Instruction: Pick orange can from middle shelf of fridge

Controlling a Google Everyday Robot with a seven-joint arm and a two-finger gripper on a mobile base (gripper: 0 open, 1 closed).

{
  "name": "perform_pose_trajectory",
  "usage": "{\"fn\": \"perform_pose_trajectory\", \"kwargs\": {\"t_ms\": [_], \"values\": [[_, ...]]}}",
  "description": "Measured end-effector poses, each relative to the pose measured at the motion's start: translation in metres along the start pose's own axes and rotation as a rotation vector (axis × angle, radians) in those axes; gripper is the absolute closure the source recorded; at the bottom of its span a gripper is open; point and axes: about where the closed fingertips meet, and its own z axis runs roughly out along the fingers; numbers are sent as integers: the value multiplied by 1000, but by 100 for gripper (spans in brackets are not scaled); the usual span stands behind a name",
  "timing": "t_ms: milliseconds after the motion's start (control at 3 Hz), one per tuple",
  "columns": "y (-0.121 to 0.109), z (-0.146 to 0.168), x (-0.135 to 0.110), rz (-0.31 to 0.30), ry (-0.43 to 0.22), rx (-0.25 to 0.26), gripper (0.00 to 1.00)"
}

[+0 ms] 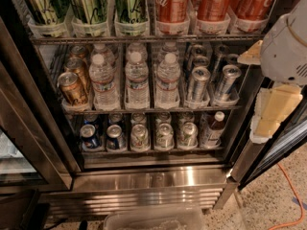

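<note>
The orange can [73, 87] stands at the front of the far-left row on the middle shelf [144, 110] of the fridge [144, 181]. More cans like it line up behind. Beside it are three rows of water bottles [137, 80], then two rows of silver cans [197, 83]. The gripper [271, 111] hangs at the right, well apart from the can. The gripper is open.

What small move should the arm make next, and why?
Probably move the pincer across toward the front orange can. The pincer hangs at the view's right edge, by the right frame of the fridge, while that can stands in the leftmost lane of the middle shelf.
</note>
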Motion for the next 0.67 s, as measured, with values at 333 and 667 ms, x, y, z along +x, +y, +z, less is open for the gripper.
{"fn": "perform_pose_trajectory", "kwargs": {"t_ms": [333,667], "values": [[3,2,-8,-10,-19,9,0],[19,28,-61,-108,-105,2,0]]}}
